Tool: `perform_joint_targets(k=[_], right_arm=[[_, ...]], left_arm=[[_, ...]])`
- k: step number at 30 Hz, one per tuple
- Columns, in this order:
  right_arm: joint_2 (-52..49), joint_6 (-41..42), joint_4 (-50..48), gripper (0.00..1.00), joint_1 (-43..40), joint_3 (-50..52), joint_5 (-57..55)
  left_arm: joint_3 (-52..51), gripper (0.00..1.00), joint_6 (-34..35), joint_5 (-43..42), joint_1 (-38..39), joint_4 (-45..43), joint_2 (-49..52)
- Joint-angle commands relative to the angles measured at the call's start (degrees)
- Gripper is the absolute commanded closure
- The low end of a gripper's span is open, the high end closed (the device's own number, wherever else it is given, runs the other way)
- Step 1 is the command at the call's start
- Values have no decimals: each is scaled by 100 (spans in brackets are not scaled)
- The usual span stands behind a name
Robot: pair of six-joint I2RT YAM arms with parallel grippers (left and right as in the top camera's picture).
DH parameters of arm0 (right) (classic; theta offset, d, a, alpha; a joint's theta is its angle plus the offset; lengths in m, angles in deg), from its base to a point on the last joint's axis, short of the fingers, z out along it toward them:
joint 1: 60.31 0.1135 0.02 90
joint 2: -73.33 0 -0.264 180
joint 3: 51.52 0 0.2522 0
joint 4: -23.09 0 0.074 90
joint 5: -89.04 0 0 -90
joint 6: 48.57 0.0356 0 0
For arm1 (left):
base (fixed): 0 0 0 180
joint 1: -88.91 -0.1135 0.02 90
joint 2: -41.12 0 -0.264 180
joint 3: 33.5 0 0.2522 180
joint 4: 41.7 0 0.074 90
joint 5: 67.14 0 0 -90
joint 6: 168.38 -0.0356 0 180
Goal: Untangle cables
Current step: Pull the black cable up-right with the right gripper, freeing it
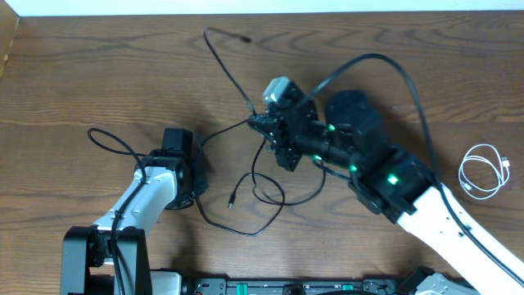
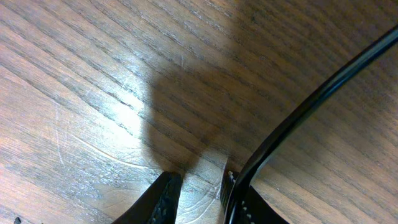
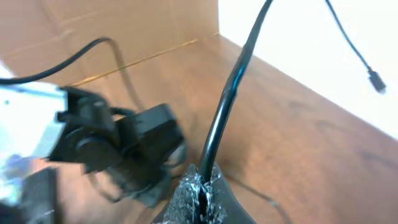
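Right gripper [image 3: 200, 191] is clamped shut on a black cable [image 3: 225, 106], which rises from between its fingers, while the black cable loops [image 1: 266, 197] lie on the table [image 1: 98, 74] just beside this gripper, toward the arm bases. Left gripper [image 2: 200, 183], well to the left of the right gripper, stands narrowly parted over bare wood, with a black cord [image 2: 311, 102] running against one finger. White cable [image 1: 483, 170] lies coiled well to the right of the right gripper.
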Motion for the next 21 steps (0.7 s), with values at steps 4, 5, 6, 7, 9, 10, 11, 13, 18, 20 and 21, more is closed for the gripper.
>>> perform_joint_targets(k=[4, 5, 6, 7, 9, 10, 11, 13, 18, 20, 21], right_arm=[[249, -527, -55, 99, 7, 4, -2640], [249, -527, -79, 99, 7, 4, -2994], [249, -525, -125, 99, 7, 4, -3383], [251, -522, -188, 99, 7, 4, -3641], [267, -522, -304, 99, 7, 4, -3908], [271, -522, -352, 99, 7, 4, -3991], [271, -522, -374, 99, 7, 4, -4089], [269, -522, -326, 99, 7, 4, -4465], [186, -463, 212, 99, -44, 7, -5366], [105, -291, 531, 99, -122, 7, -5473], [66, -221, 669, 99, -164, 7, -5490]], left_arm=[[-216, 72, 94, 308, -31, 22, 197], [-219, 72, 94, 308, -31, 22, 197], [-216, 72, 94, 308, -31, 22, 197], [-216, 72, 94, 308, -31, 20, 197], [-219, 71, 94, 306, -31, 20, 197], [-216, 71, 94, 308, -31, 20, 197], [-216, 71, 94, 308, -31, 22, 197], [-219, 71, 94, 306, -31, 24, 197], [-219, 71, 94, 306, -31, 42, 197], [-219, 71, 94, 306, -31, 42, 197], [-219, 71, 94, 306, -31, 42, 197]])
